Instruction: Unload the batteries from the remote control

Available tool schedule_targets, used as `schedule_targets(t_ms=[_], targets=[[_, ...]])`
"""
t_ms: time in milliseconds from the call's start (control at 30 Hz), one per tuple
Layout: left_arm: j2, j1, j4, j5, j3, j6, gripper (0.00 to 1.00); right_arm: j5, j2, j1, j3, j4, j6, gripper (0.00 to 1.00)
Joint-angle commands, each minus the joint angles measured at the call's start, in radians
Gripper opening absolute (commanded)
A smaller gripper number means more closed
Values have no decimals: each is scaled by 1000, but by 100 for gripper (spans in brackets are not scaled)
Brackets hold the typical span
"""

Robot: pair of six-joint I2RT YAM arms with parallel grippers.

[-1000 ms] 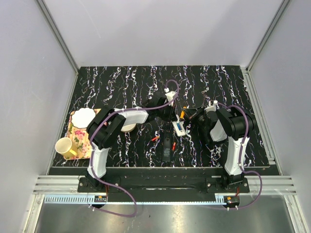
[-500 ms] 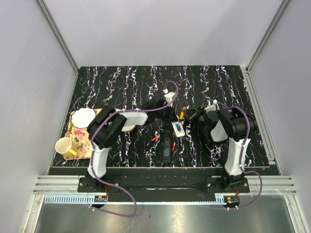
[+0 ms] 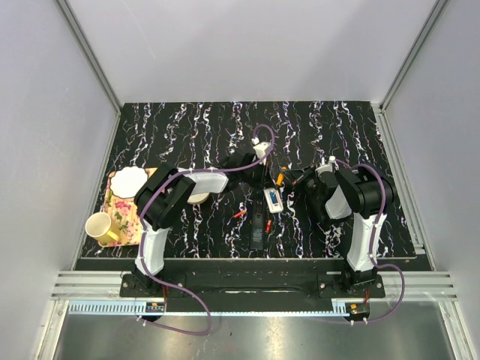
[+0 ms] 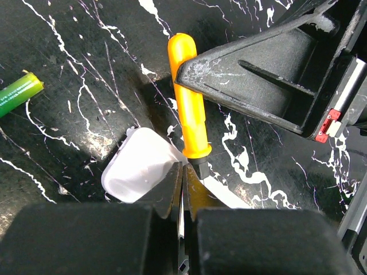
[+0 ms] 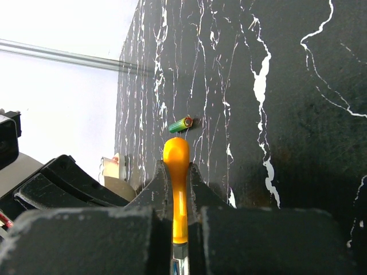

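**Right side.** My right jaws are clamped hard on the orange stick, gripping its handle partway along, with the rounded end pointing away from the wrist. The stick lies low and slanted, and its thin working tip comes down at the remote control. I judge it is held this way to act as a lever on whatever sits in the slot.

**Left side.** My left jaws are pressed together with no gap showing. Their tips are set on the remote's white body, right beside the stick's tip. I cannot tell whether they nip an edge of the casing or only bear down on it. In either case the likely purpose is to pin the remote so it does not skate across the table under the prying.

**Batteries.** The green battery lies loose on the table, apart from the remote and beyond the stick's rounded end, touching nothing. In the top view the blue battery sits in the remote's slot. By my reading the task is half done.

**Other items.** A long black piece lies on the table just on the near side of the remote.

**Risk.** The stick's tip works very close to my left tips, so a slip could knock the remote out from under them.
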Motion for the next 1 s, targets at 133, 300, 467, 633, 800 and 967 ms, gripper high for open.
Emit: schedule_targets(t_ms=[133, 300, 467, 633, 800, 967], targets=[[25, 12, -144, -48, -13, 21, 0, -78, -7, 5, 9, 195, 91, 0], [25, 15, -146, -48, -12, 21, 0, -89, 4, 2, 23, 196, 105, 0], [28, 20, -150, -47, -4, 24, 0, -83, 14, 0, 24, 187, 95, 0], [25, 20, -149, -32, 5, 26, 0, -73, 8, -9, 12, 184, 65, 0], [-15, 20, -124, 5, 19, 47, 0, -74, -48, -12, 12, 135, 21, 0], [-134, 21, -8, 40, -21, 46, 9, -73, -169, -12, 18, 19, -56, 0]])
